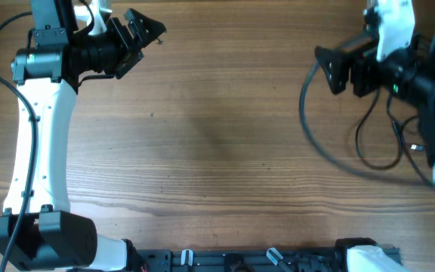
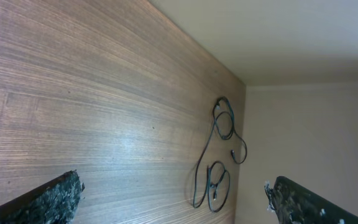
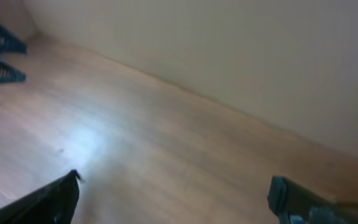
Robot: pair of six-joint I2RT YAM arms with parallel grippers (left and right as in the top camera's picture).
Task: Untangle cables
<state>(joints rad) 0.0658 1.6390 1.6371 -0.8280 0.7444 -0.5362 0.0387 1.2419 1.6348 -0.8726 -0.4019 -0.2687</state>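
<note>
The cables (image 1: 301, 106) are found on the wooden table (image 1: 202, 143), towards its right side, lying loose in open loops and not bundled. The right arm's own cable is seen from overhead hanging in a wide arc above the table; a thinner loop of the loose cords lies inside the arc, and part of the group is hidden beneath the arm. In the left wrist view the same cords are seen far across the table near its edge, with two small loops joined by a long strand and a small plug end resting on the wood. The left gripper (image 1: 143, 41) is held at the far left of the table, well apart from the cables, its jaws spread wide with nothing between them. The right gripper (image 3: 174, 179) is positioned at the far end of the arc; its jaws are likewise spread wide, and only bare tabletop is observed between them. No cord is touched by either gripper.
</note>
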